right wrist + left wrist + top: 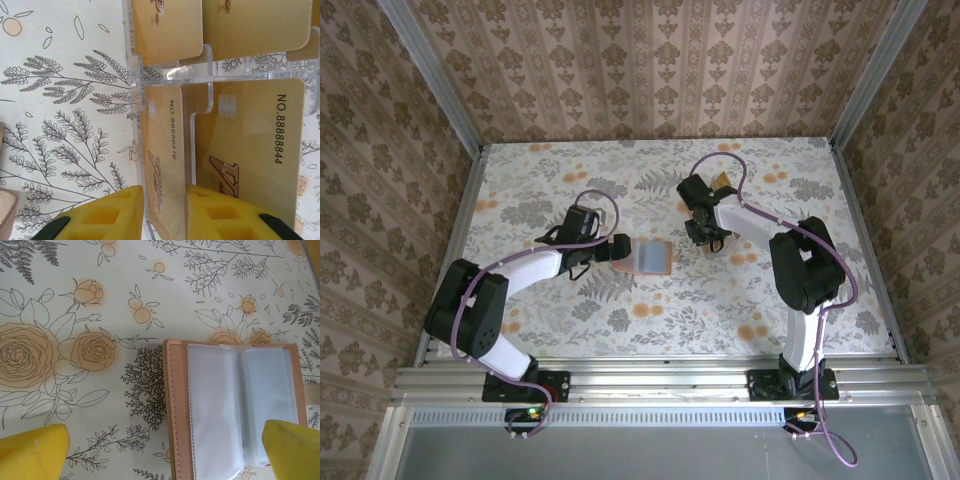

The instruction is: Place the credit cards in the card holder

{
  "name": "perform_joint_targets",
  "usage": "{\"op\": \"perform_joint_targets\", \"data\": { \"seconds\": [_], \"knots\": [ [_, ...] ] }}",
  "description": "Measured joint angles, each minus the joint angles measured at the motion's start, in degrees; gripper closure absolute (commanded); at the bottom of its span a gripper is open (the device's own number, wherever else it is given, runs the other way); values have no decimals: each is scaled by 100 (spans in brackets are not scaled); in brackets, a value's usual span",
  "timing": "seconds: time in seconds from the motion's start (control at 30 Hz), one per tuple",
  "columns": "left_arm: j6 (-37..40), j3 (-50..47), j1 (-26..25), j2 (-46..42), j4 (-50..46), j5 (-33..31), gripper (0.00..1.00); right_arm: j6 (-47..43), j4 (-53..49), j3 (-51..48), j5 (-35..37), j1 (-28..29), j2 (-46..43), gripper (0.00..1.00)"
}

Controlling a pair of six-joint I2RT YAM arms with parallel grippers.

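The card holder (650, 257) lies open and flat at mid-table, a salmon-pink cover (176, 405) around clear greyish sleeves. My left gripper (610, 248) hovers over its left edge, wide open, with its yellow fingertips (32, 450) apart and empty. Several golden credit cards stand in a clear plastic stand (200, 75) at the back right. My right gripper (165, 210) reaches down into the stand's near row, and its yellow pads close in on both sides of one credit card (165, 150). A second card (250, 145) stands right of it, and others (167, 27) fill the row behind.
The floral tablecloth (570, 180) covers the table, which has patterned walls on three sides. The clear stand (723, 182) sits beneath my right gripper (705, 232). Open cloth lies between the holder and the stand.
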Motion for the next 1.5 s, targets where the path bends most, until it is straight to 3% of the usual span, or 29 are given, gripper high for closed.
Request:
{"op": "perform_joint_targets", "data": {
  "seconds": [0.87, 1.17, 1.5],
  "knots": [
    [0, 0, 0, 0, 0, 0, 0, -256, -236, 243, -966, -188, 0, 100],
    [26, 33, 0, -2, -52, -50, 0, -337, -525, 448, -1128, -190, -125, 100],
    [435, 417, -13, -15, -713, -566, 0, -98, -437, 529, -1663, -190, -1038, 100]
  ]
}}
